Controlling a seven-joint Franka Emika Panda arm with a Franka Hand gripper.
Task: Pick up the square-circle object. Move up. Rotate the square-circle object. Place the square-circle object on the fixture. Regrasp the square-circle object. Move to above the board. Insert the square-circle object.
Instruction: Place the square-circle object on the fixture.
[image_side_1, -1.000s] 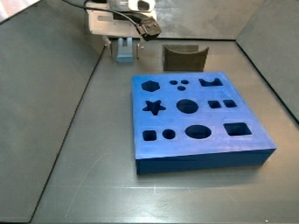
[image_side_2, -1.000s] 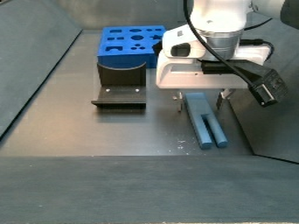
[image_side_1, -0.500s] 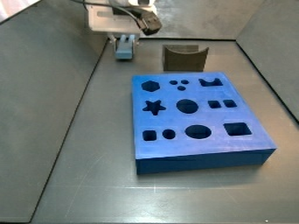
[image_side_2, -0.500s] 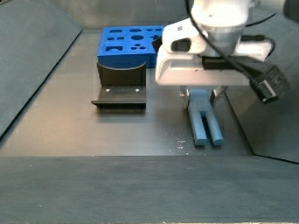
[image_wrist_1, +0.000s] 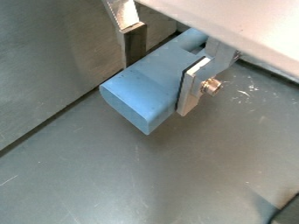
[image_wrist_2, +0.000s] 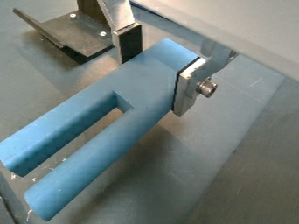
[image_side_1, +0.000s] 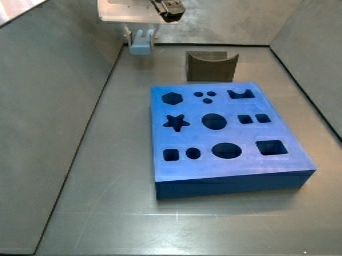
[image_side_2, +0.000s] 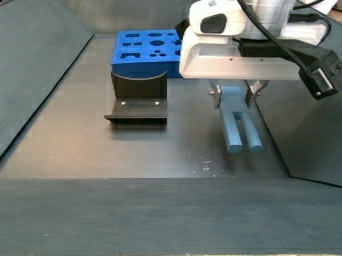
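Grey metal floor spreads under everything, walled on the sides; my gripper (image_wrist_2: 155, 61) hangs above its far end, well apart from the board (image_side_1: 227, 136) and off to one side of the fixture (image_side_2: 136, 105); my two silver fingers (image_wrist_2: 191, 83) are closed flat against the sides of the square-circle object (image_wrist_2: 100, 140), clamping it near one end, so the jaws stand only as wide as the piece is thick; the piece itself is a light blue, two-pronged bar, and in the second wrist view most of its length runs out past my fingers, away from the wrist; in a side view it slopes down from my gripper (image_side_2: 235, 92) toward the floor, and I judge its lower tip clear of the surface, though I cannot be certain; what matters for the coming turn is that long axis; it sticks out ahead of me, while the notched fixture sits beside it, so I judge the rotation must swing that free end round before I carry it across.
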